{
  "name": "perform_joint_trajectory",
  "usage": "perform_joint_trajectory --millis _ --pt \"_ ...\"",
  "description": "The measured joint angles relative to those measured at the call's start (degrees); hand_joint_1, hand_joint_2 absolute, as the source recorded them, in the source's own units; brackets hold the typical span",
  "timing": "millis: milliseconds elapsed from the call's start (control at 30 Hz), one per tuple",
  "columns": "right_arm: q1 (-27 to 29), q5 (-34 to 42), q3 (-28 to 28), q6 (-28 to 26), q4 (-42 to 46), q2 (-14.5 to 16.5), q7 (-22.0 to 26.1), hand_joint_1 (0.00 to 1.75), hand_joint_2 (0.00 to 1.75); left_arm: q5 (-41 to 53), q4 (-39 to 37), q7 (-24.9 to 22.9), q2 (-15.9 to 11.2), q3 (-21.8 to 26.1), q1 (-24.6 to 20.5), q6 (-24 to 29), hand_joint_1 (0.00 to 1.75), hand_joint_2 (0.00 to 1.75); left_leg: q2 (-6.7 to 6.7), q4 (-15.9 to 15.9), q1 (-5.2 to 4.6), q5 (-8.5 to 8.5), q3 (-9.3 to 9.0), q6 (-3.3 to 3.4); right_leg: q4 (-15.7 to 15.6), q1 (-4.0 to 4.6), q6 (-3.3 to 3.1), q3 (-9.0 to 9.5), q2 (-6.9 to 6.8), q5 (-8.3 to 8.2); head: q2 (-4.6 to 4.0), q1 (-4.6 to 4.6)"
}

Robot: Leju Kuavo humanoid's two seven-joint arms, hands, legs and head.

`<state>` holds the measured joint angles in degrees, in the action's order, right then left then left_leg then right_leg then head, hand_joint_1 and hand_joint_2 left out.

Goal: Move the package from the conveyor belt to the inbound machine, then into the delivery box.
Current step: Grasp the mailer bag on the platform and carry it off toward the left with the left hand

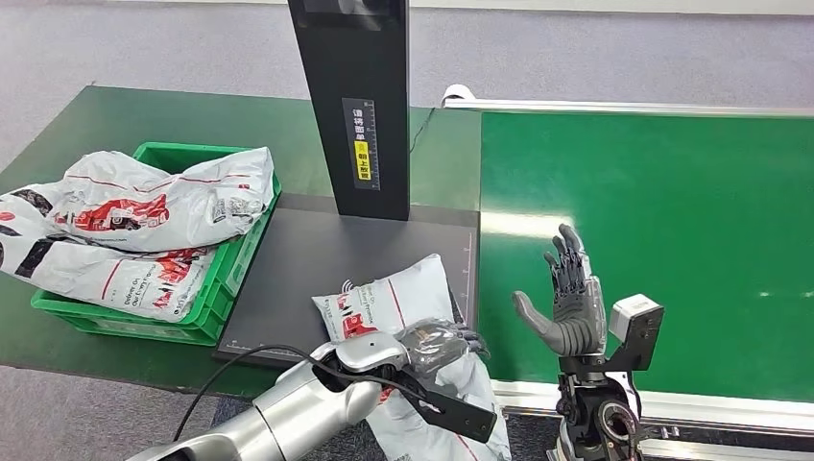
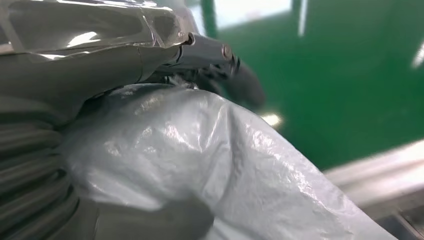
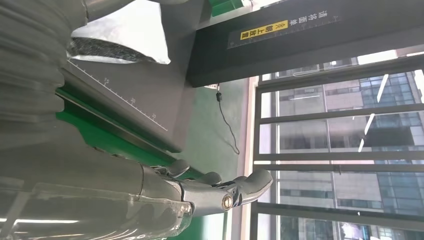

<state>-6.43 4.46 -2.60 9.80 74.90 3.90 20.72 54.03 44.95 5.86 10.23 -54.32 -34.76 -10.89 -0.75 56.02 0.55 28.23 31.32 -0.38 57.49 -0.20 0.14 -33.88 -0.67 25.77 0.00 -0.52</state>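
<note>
Grey carpet floor surrounds the green tabletop; tall windows show buildings outside in daylight.

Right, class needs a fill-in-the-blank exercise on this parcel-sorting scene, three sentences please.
1. The left hand grips a grey ____ lying on the dark machine platform.
2. The right hand hovers over the green conveyor belt with its fingers ____.
3. The green crate holds ____ packages.

Missing words: package; apart; two
</note>
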Motion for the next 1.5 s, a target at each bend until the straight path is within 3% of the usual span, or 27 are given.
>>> perform_joint_trajectory --millis 300,500,767,1200,1333,1500 --pt "0.11 -0.15 0.24 0.26 0.37 0.27 -0.50 0.00 1.75 2.71 -0.02 -0.44 -0.60 3.50 1.88 5.54 1.75 1.75 -0.03 -0.02 0.01 -0.01 -0.05 0.00 0.01 0.00 -0.01 0.10 0.02 0.00 0.00 0.01" --pt "-1.64 -0.54 -2.24 1.03 -0.42 1.35 -1.04 0.00 1.75 5.19 9.48 0.16 -5.87 9.76 10.10 15.20 1.75 1.75 -0.32 -0.05 0.05 0.01 -0.03 -0.04 0.03 0.07 -0.02 -0.04 0.30 0.01 0.00 -0.02" --pt "-5.32 0.50 -6.05 0.93 -1.90 2.20 -1.79 0.00 1.75 3.98 17.45 3.23 -9.37 15.94 13.49 16.48 1.75 1.75 -0.21 -0.04 0.03 -0.04 0.00 -0.06 0.04 0.05 -0.03 -0.01 0.17 0.01 0.00 0.02" --pt "-6.01 0.68 -7.16 0.92 -2.39 2.22 -1.81 0.00 1.75 3.97 19.19 3.67 -10.53 17.15 14.18 17.16 1.75 1.75 -0.14 -0.03 0.02 -0.03 0.00 -0.05 0.03 0.03 -0.02 -0.05 0.17 0.01 0.00 0.00" --pt "-5.49 0.50 -6.88 0.85 -2.35 1.97 -1.24 0.00 1.75 6.43 19.20 4.52 -9.65 17.55 14.02 23.60 1.75 1.75 -0.09 -0.01 0.02 -0.03 -0.04 -0.05 0.02 0.03 -0.02 -0.06 0.15 0.01 0.00 0.00" --pt "-2.62 1.48 -4.64 0.81 -1.70 0.41 1.66 0.00 1.75 15.47 20.68 1.15 -7.93 17.79 12.32 31.96 1.75 1.75 0.00 0.00 -0.01 -0.02 0.03 -0.03 0.02 0.00 -0.01 -0.05 0.06 0.00 0.00 0.02"
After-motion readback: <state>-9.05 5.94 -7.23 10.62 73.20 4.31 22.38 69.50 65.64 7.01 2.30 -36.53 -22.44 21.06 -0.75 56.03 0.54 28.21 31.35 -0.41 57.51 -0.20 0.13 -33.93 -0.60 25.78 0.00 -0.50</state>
